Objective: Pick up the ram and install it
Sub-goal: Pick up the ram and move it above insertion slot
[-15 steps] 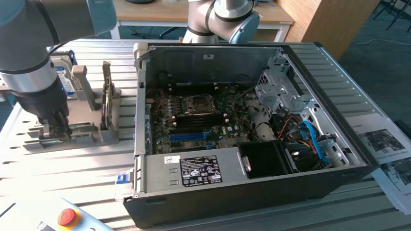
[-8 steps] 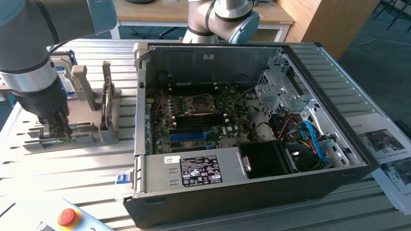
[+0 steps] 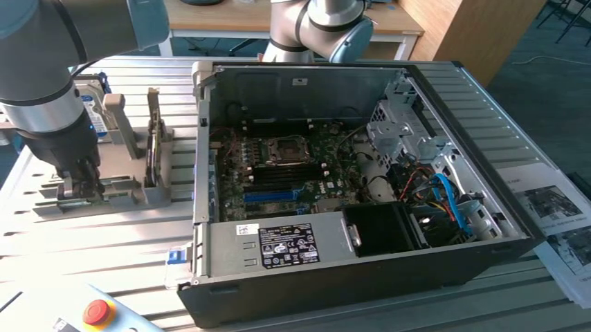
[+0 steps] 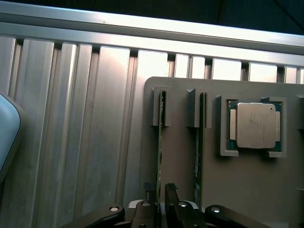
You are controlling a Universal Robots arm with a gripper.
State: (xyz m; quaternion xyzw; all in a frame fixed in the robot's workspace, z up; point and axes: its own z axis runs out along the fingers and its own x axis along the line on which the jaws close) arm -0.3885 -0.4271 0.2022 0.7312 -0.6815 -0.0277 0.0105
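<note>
Wooden desk (image 3: pixel 221 21) behind; grey-blue carpet floor (image 3: pixel 522 76).

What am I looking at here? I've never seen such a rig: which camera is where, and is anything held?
The machine is one of two robot arms; its grasping part is the end effector. One picture comes from a camera off the arm, the other from a camera on its wrist. On the ribbed metal table sits an open computer case, motherboard exposed, and beside it a grey holder. The holder carries two green memory sticks on edge and a processor chip. The end effector sits over the middle of one stick, the ram; the second stick stands next to it. Whether the ram is gripped, I cannot tell.
</note>
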